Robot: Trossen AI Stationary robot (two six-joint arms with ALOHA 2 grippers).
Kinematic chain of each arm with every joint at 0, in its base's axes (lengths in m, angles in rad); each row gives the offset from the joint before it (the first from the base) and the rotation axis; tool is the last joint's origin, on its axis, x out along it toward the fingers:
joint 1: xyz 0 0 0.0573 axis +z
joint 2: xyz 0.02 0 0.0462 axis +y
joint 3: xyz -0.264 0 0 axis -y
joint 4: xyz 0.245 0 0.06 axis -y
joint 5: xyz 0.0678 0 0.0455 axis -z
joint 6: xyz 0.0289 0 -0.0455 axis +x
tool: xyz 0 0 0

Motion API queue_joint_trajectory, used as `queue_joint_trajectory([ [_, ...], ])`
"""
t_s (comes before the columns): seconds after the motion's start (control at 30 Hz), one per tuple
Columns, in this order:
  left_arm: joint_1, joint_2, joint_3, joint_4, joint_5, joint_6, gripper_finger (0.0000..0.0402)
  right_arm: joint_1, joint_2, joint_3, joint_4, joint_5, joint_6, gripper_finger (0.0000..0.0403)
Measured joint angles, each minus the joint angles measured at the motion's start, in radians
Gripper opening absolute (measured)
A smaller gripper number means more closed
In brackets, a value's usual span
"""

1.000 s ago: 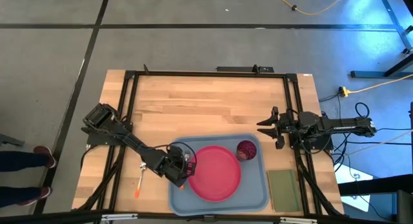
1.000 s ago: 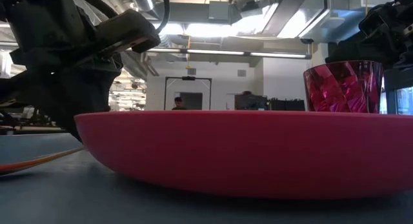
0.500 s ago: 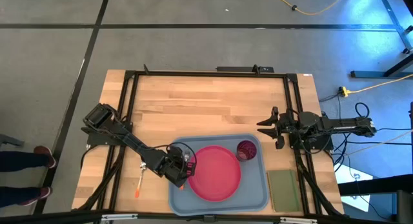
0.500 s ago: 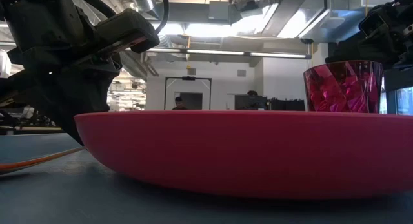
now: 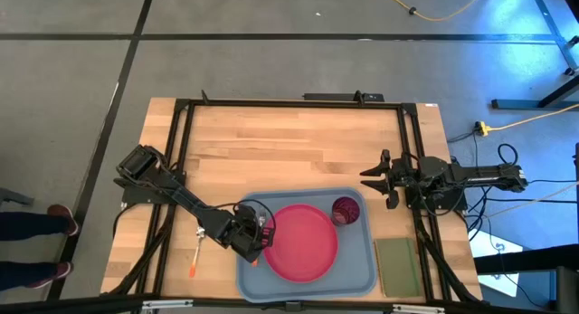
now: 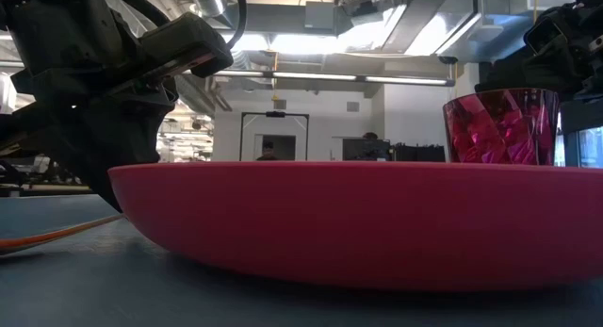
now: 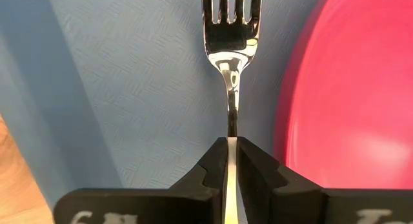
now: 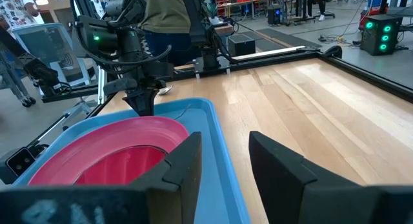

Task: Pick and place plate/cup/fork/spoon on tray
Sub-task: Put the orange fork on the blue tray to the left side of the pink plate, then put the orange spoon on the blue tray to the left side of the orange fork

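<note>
Fork [image 7: 231,37] sits clamped in the left gripper [image 7: 231,161] over the tray [image 5: 249,276], at the plate's [image 5: 303,242] nine o'clock; right gripper [image 8: 224,161], jaws apart, waits at three o'clock.

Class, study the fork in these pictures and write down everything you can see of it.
The fork has a shiny silver metal head with tines and a narrow neck. The left gripper is shut on the fork, its fingers pinching the top of the handle, so the handle is partly hidden. It sits over the light blue tray, just beside the pink-red plate. Whether it touches the tray cannot be told.
</note>
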Motion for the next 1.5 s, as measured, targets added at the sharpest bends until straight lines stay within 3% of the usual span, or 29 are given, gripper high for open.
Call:
queue_joint_trajectory([
  [0.57,0.0,0.0,0.0,-0.009,-0.008,-0.08,0.0071,0.0,0.0,0.0,0.0,0.0,0.0,0.0134],
  [0.93,-0.001,-0.021,0.0,-0.038,0.016,-0.074,0.0075,0.0,0.0,0.0,0.0,0.0,0.0,0.0134],
  [1.17,-0.01,-0.101,-0.001,-0.151,0.023,-0.073,0.0075,0.0,0.0,0.0,0.0,0.0,0.0,0.0134],
  [1.5,-0.097,-0.257,0.0,-0.409,0.192,-0.117,0.0075,0.0,0.0,0.0,0.001,0.0,0.0,0.0134],
])
